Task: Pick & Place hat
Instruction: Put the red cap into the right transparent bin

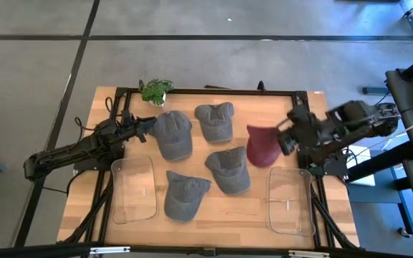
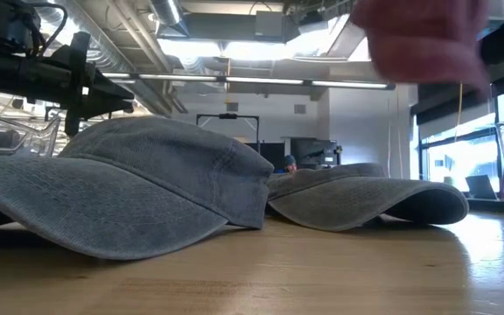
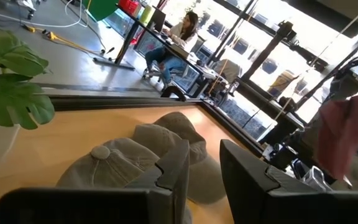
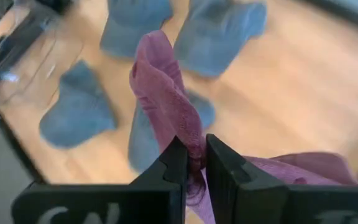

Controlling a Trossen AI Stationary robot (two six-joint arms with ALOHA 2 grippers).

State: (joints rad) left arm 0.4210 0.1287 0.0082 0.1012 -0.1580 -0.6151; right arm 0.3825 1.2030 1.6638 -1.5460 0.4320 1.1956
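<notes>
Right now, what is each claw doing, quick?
Left claw: open, holding nothing, hovering by a grey cap.
Right claw: shut on the red hat, lifted off the table.

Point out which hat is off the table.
The maroon hat, pinched in the right end effector; the four grey hats lie flat on the table.

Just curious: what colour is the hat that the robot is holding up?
Dark red, maroon; clearest in the high view, pinched by the right gripper.
</notes>
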